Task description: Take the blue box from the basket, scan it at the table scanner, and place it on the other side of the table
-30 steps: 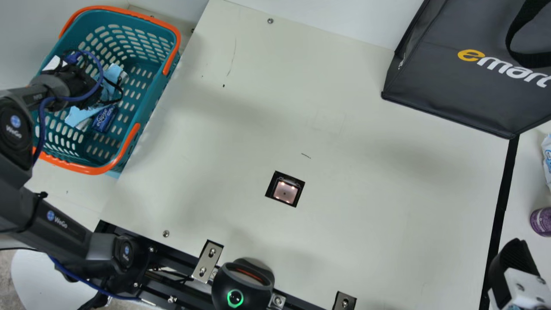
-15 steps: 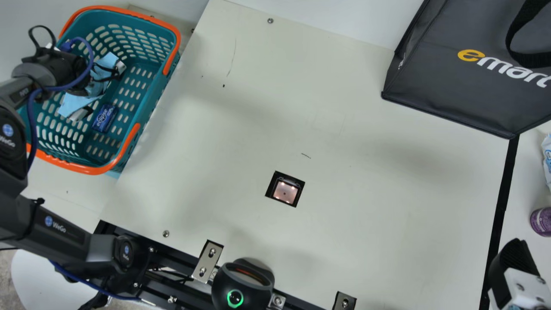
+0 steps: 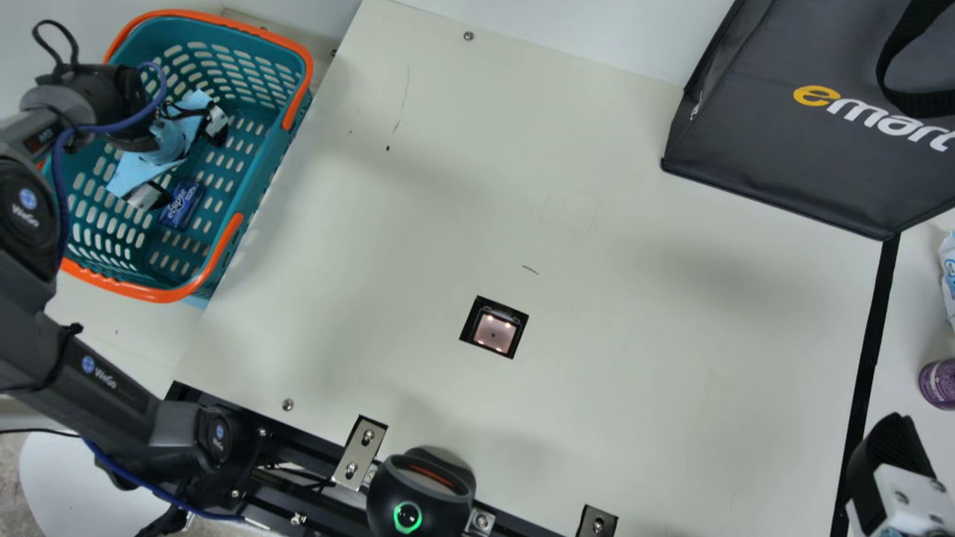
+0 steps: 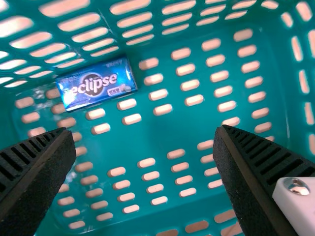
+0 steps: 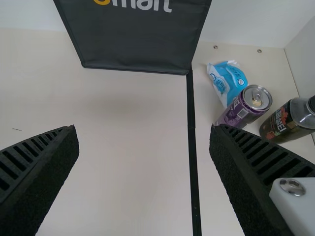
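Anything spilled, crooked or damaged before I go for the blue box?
Nothing serious stands out. The blue box lies flat in the basket and its visible face looks intact. The table just has a few thin dark marks, perhaps scratches.

In my main view, with the scanner in the table as clock centre, I see the basket at ten o'clock, the box on its floor, the bag at two, and the can near three, beyond the strip.
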You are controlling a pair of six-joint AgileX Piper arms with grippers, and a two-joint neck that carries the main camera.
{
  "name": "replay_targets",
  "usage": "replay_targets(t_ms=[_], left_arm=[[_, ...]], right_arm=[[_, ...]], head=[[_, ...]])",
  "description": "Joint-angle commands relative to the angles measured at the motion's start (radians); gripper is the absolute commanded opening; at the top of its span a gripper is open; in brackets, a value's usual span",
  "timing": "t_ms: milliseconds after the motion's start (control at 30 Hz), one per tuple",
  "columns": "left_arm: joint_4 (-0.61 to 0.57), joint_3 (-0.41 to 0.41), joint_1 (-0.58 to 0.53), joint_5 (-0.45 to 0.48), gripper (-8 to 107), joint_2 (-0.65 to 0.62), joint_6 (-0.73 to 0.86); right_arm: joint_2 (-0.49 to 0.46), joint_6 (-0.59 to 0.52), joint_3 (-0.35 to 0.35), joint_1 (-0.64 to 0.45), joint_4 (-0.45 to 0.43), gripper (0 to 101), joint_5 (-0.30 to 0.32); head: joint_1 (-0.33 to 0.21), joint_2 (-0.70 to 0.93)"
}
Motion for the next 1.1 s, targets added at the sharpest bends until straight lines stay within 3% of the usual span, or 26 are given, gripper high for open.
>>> replay_targets(t_ms=[0, 600, 800, 1067], left_arm=[[0.01, 0.007, -0.006, -0.021, 90, 0.014, -0.019], [0.16, 0.083, -0.029, -0.184, 90, 0.122, -0.198], [0.303, 0.111, -0.011, -0.227, 90, 0.113, -0.356], [0.527, 0.154, -0.013, -0.211, 90, 0.085, -0.629]], right_arm=[[0.0, 0.0, 0.0, 0.0, 0.0, 95, 0.0], [0.0, 0.0, 0.0, 0.0, 0.001, 95, 0.0], [0.0, 0.0, 0.0, 0.0, 0.001, 95, -0.001], [0.0, 0.0, 0.0, 0.0, 0.001, 95, -0.001]], head=[[-0.029, 0.004], [-0.029, 0.004], [-0.029, 0.004], [-0.029, 0.004]])
